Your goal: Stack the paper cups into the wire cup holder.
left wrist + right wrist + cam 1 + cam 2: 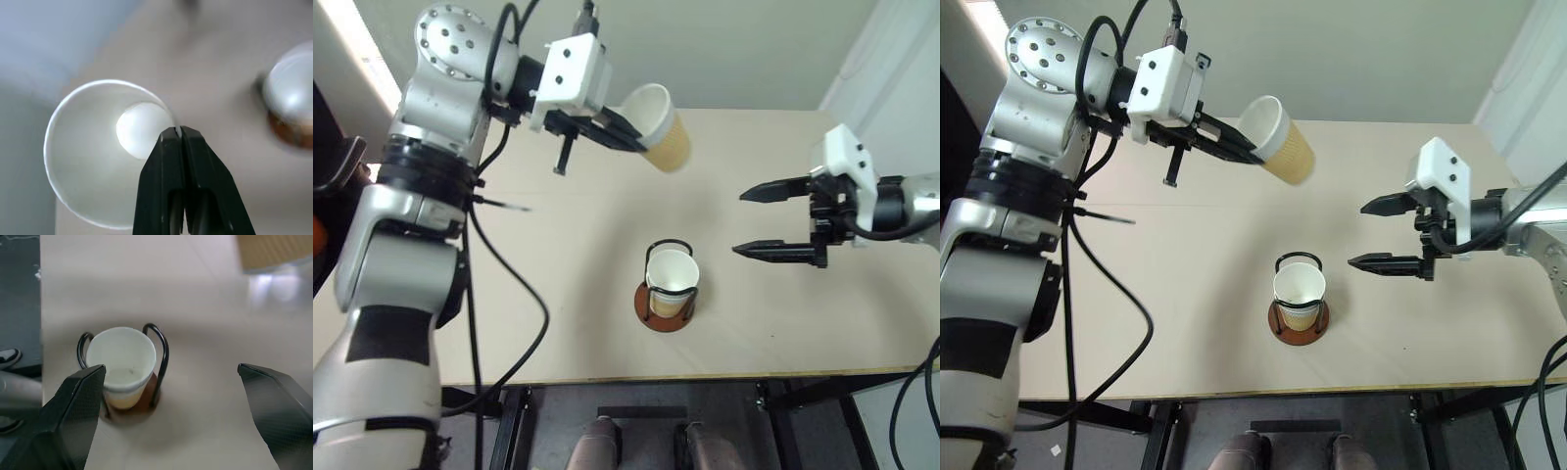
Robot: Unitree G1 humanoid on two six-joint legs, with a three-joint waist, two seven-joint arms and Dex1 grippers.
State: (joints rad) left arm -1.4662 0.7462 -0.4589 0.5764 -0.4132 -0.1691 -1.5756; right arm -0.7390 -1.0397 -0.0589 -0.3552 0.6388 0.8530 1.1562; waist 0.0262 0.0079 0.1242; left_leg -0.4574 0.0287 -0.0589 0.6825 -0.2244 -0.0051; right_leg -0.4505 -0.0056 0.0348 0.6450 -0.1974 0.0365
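Already our left pincer [625, 130] pinches a light, crushable paper cup [661, 129] by its rim above the counter [558, 294]; our right pincer [773, 220] gapes empty beside the wire cup holder [668, 284].

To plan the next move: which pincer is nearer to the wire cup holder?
Right. The open right pincer hangs just beside the wire cup holder; the left pincer, gripping a paper cup, is high above it.
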